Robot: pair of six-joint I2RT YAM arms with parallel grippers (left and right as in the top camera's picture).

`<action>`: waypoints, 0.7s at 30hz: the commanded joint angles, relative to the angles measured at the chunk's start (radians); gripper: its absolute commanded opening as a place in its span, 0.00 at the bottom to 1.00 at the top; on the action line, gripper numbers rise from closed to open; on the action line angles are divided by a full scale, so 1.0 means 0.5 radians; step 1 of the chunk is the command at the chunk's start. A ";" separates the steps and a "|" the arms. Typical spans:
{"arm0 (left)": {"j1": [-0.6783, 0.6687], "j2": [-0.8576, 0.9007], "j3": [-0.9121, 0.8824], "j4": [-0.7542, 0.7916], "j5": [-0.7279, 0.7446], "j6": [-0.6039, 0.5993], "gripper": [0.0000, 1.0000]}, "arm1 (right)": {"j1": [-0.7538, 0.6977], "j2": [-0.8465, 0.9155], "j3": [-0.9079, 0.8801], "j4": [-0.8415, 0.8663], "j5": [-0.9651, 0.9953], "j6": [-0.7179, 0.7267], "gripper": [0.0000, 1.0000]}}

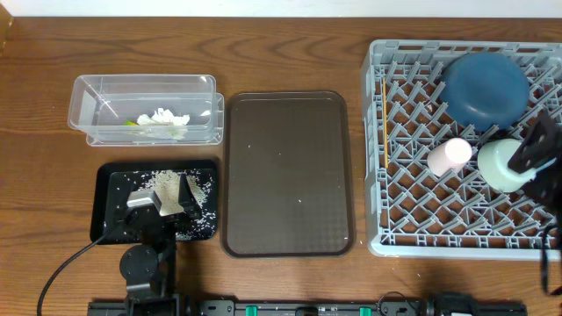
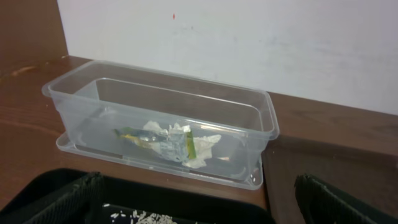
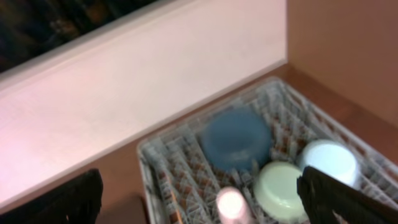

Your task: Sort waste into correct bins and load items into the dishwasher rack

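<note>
The clear tub (image 1: 88,110) holds the tissue (image 1: 165,118) and the wrapper (image 2: 149,138). Rice (image 1: 167,180) lies in the black tray (image 1: 110,189). My left gripper (image 1: 162,204) hangs open and empty over that tray, facing the tub (image 2: 161,81). The grey rack (image 1: 457,219) holds the blue bowl (image 1: 485,88), the pink cup (image 1: 450,155), the mint bowl (image 1: 502,164) and the chopstick (image 1: 385,123) along its left side. The light-blue bowl (image 3: 328,160) shows in the right wrist view. My right gripper (image 1: 536,149) is open and empty above the rack's right side.
The dark brown serving tray (image 1: 285,171) lies between the bins and the rack. A black cable (image 1: 66,263) runs from the left arm across the front left of the table. A white wall (image 2: 249,43) stands behind the tub.
</note>
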 commanded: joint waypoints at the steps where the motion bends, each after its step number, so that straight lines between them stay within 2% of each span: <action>1: 0.002 -0.011 -0.033 -0.084 -0.072 0.028 0.99 | -0.004 -0.320 -0.533 0.266 -0.249 -0.053 0.99; 5: 0.002 -0.011 -0.033 -0.084 -0.072 0.028 0.99 | -0.004 -0.703 -1.205 0.778 -0.547 -0.192 0.99; 10: 0.002 -0.011 -0.033 -0.084 -0.072 0.027 0.99 | -0.004 -1.093 -1.912 1.346 -0.713 -0.210 0.99; 14: 0.002 -0.011 -0.033 -0.084 -0.071 0.027 0.99 | -0.004 -1.357 -2.309 1.646 -0.816 -0.210 0.99; 21: 0.002 -0.011 -0.033 -0.084 -0.071 0.027 0.99 | -0.003 -1.638 -2.705 1.939 -0.834 -0.232 0.99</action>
